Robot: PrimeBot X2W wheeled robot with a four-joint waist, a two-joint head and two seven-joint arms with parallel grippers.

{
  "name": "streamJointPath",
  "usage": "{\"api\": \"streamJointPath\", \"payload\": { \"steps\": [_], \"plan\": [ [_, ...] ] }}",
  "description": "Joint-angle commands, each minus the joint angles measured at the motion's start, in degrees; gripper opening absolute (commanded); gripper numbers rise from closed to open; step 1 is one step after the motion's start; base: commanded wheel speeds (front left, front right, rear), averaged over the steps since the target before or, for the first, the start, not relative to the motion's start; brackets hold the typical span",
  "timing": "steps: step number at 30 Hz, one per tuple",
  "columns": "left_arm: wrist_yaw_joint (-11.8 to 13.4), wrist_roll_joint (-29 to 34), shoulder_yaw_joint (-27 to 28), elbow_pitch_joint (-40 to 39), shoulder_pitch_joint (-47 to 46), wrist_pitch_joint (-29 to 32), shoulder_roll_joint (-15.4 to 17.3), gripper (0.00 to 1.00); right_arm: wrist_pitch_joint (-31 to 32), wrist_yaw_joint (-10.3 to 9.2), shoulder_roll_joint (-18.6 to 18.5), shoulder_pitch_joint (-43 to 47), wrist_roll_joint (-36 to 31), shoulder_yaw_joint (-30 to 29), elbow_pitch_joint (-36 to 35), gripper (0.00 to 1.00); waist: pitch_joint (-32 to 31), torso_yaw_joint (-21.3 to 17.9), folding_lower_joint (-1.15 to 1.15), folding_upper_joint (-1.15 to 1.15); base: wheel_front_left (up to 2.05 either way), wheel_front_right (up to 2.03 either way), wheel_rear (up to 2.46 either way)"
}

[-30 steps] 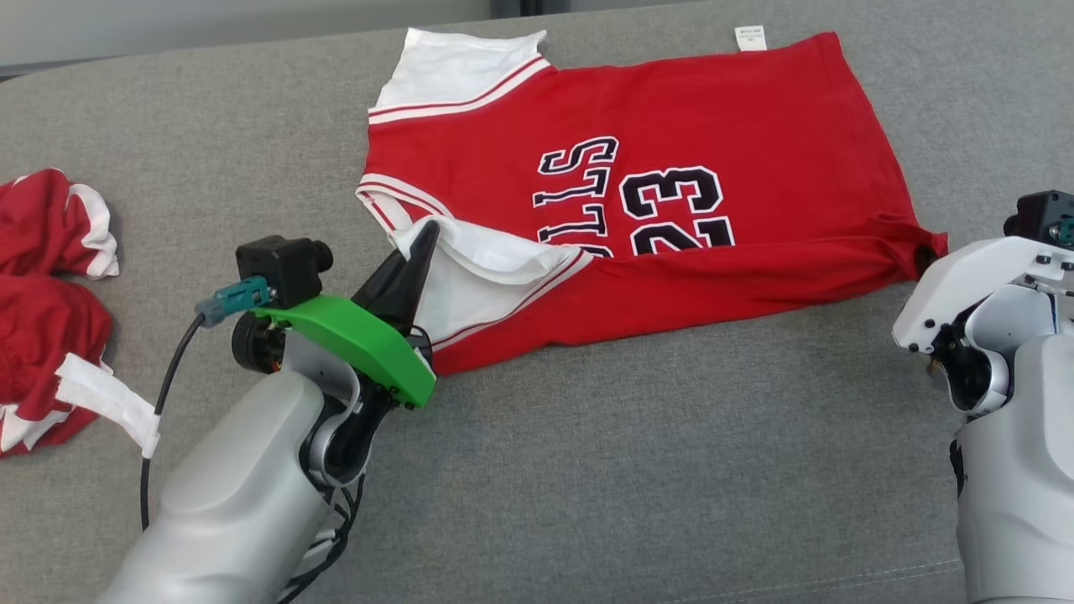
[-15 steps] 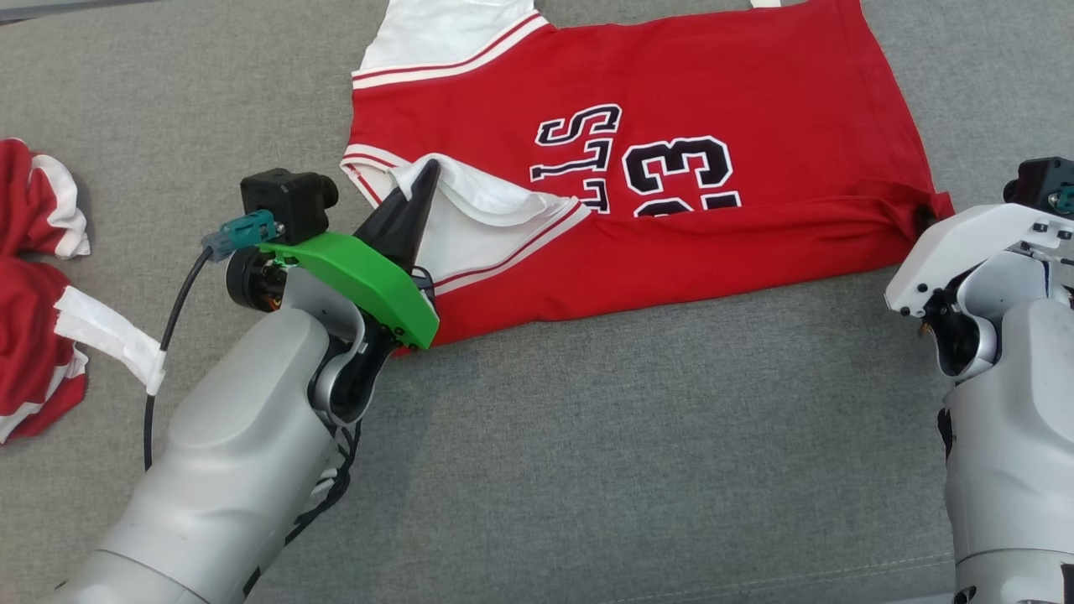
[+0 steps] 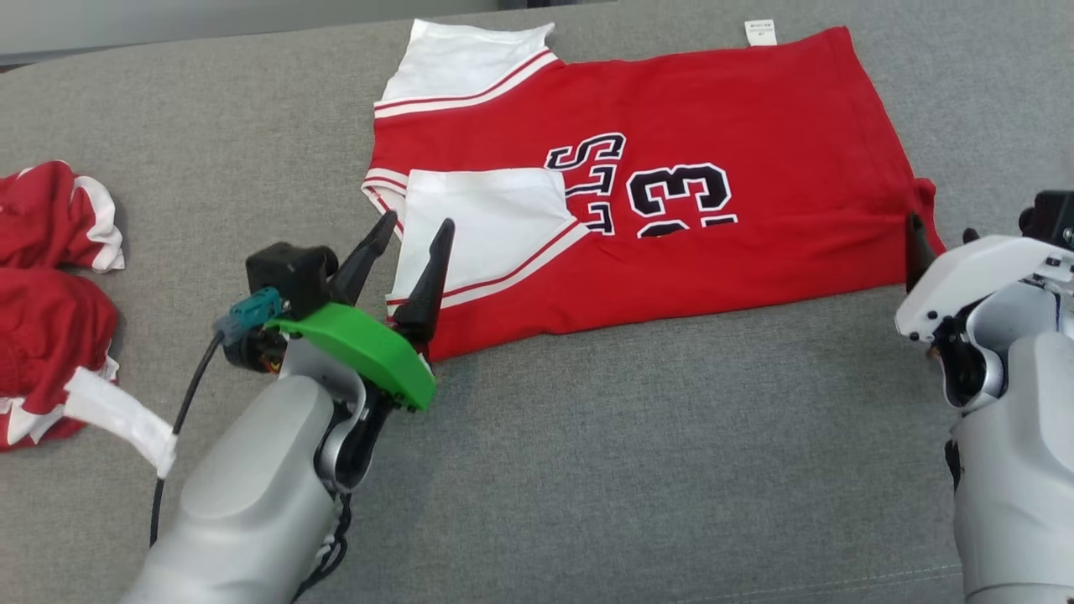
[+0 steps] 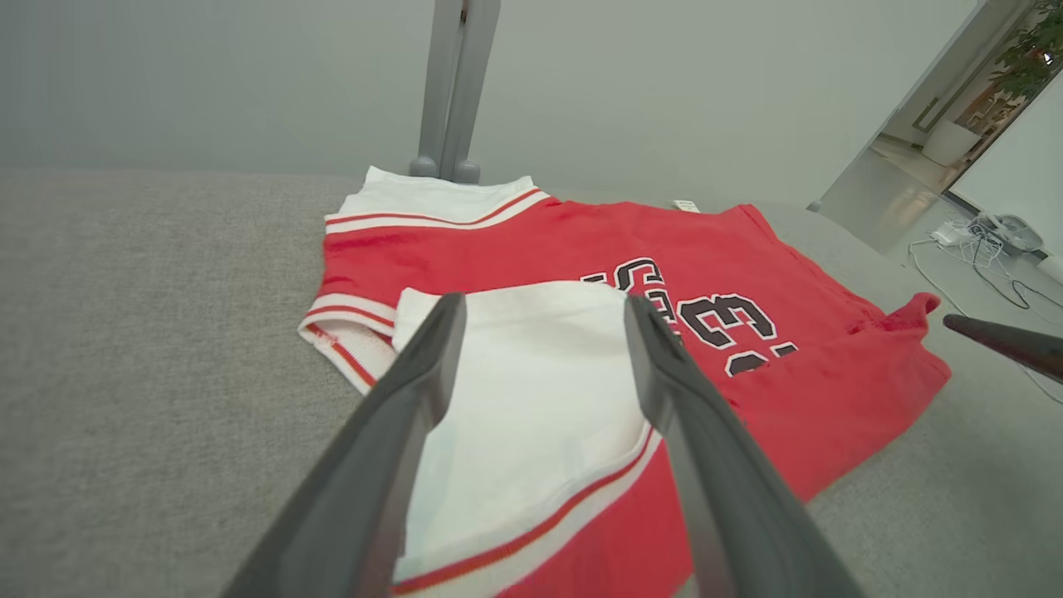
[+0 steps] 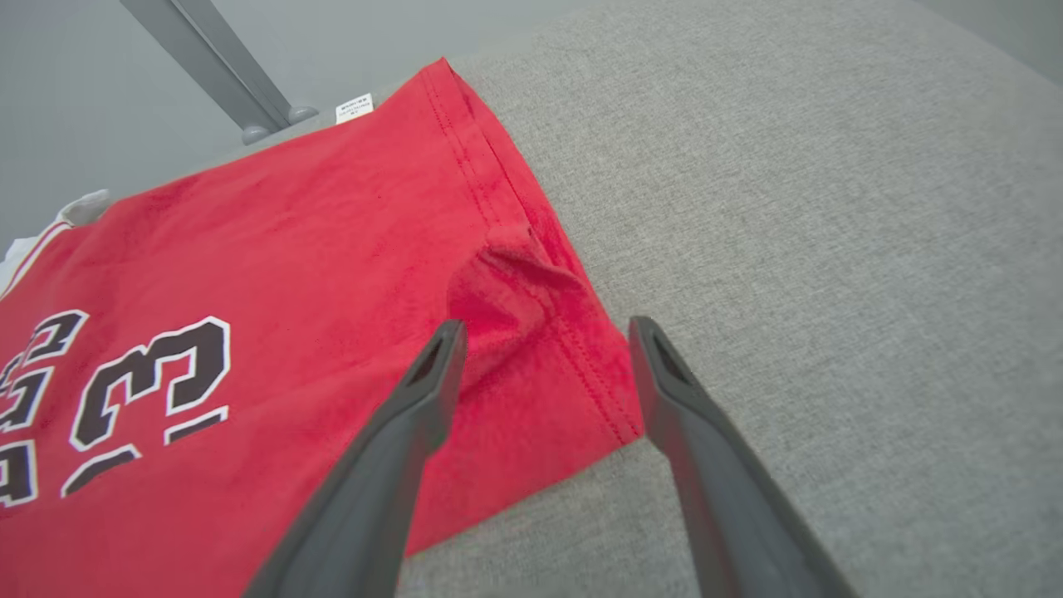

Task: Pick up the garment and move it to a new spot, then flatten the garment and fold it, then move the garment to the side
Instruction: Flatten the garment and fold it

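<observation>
Left gripper (image 3: pixel 417 221) wide over the folded-in white sleeve (image 3: pixel 487 218), right gripper (image 5: pixel 546 326) wide at the hem of the red numbered jersey (image 3: pixel 755 109): I'd lift both straight up, avoiding snags.

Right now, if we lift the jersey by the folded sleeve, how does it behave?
Likely floppy: the red jersey lies thin and flat, white sleeve folded over, so it should drape and unfold. Probably light. The hem corner is puckered, so pushing on the grey surface may bunch it, not slide it.

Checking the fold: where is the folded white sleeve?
Head view, left of centre: the folded white sleeve lies flat on the red jersey, ahead of the left pincer.
</observation>
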Motion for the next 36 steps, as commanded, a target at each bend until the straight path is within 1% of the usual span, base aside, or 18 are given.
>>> {"api": "streamJointPath", "payload": {
  "steps": [1, 7, 10, 15, 19, 22, 30, 36],
  "plan": [
    [0.85, 1.46, 0.66, -1.03, 3.43, -0.16, 0.74, 1.00, 0.78, -0.08, -0.75, 1.96, -0.79, -0.54, -1.25, 1.00, -1.14, 0.45, 0.00, 0.00, 0.00, 0.00, 0.00],
    [4.57, 3.64, 2.28, -5.20, 12.32, -0.12, 1.79, 1.00, 5.42, -0.08, -1.06, 6.73, -3.24, -2.63, -5.78, 1.00, -1.86, 0.87, 0.00, 0.00, 0.00, 0.00, 0.00],
    [5.62, 3.84, 2.35, -5.61, 14.26, -0.13, 1.99, 1.00, 7.50, -0.08, -0.87, 6.76, -4.16, -3.22, -6.49, 1.00, -1.67, 1.01, 0.00, 0.00, 0.00, 0.00, 0.00],
    [6.99, 3.89, 1.97, -4.78, 13.81, 1.33, 1.86, 1.00, 10.94, -0.08, -0.65, 3.64, -5.73, -4.59, -4.11, 1.00, -0.96, 1.03, 0.00, 0.00, 0.00, 0.00, 0.00],
    [7.61, 3.37, 1.70, -3.34, 12.47, 3.37, 1.36, 1.00, 12.16, -0.08, -1.26, 0.69, -9.03, -5.33, -1.36, 1.00, -0.40, 1.36, 0.00, 0.00, 0.00, 0.00, 0.00],
    [8.63, 2.83, 1.85, -2.18, 12.03, 4.53, 0.89, 1.00, 12.50, -0.08, -1.68, -0.91, -10.32, -5.07, 0.69, 1.00, -0.02, 1.61, 0.00, 0.00, 0.00, 0.00, 0.00],
    [7.95, 1.50, 1.49, 1.24, 10.27, 6.89, -0.97, 1.00, 12.03, -0.08, -3.08, -4.07, -12.02, -4.44, 6.88, 1.00, 2.12, 1.86, 0.00, 0.00, 0.00, 0.00, 0.00],
    [7.02, 0.34, 1.19, 3.43, 9.27, 8.91, -1.94, 1.00, 11.28, -0.04, -3.21, -5.74, -9.80, -2.45, 11.84, 1.00, 3.24, 1.68, 0.00, 0.00, 0.00, 0.00, 0.00]
  ]
}}
